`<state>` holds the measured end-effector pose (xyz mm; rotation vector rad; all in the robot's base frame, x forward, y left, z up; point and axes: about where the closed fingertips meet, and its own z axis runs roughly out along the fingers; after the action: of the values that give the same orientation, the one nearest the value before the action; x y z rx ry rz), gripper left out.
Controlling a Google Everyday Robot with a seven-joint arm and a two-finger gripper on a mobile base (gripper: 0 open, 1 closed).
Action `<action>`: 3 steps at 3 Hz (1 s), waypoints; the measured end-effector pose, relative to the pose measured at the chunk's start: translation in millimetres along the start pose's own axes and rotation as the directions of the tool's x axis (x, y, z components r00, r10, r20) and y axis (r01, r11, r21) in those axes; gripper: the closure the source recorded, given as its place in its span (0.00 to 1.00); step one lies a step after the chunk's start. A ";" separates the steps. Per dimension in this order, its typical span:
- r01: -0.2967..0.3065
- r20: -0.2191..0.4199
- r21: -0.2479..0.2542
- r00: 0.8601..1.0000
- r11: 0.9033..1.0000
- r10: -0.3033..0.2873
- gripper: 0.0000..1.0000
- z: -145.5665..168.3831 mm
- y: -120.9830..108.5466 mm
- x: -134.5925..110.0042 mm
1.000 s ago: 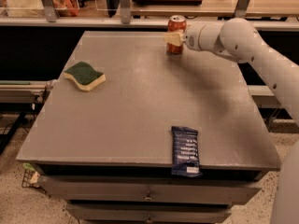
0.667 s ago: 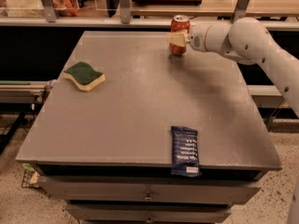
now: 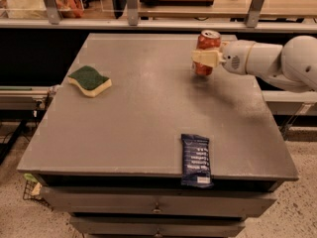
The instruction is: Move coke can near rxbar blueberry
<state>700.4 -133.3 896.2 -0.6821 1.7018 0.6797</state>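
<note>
Camera view shows the task at its carrying stage, with the grasp made and the placing not yet done. The gripper (image 3: 204, 58) reaches in from the right at the far right part of the bench (image 3: 148, 113), its fingers pinched around the middle of the coke can (image 3: 209, 41), which stands upright between them. A faint shadow lies on the bench just under the can, so it may be raised a little, though I cannot tell for sure whether its base is clear of the surface. The rxbar blueberry (image 3: 196, 160) lies flat at the near edge of the bench, its lower end hanging slightly over the front, well apart from the can. The sponge (image 3: 89, 80) rests on the left side, away from both. What is left, by my judgement, is the whole of the transfer: bringing the can toward the near edge, setting it down upright beside the bar, and letting go.
</note>
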 end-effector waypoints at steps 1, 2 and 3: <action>-0.040 0.011 -0.033 0.999 0.999 0.041 1.00 -53.4 23.4 16.4; -0.062 0.033 -0.042 0.997 0.997 0.064 1.00 -107.0 36.5 22.9; -0.070 0.061 -0.069 0.995 0.995 0.075 1.00 -160.1 52.7 24.8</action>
<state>553.7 -219.0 910.4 -0.6407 1.6576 0.8042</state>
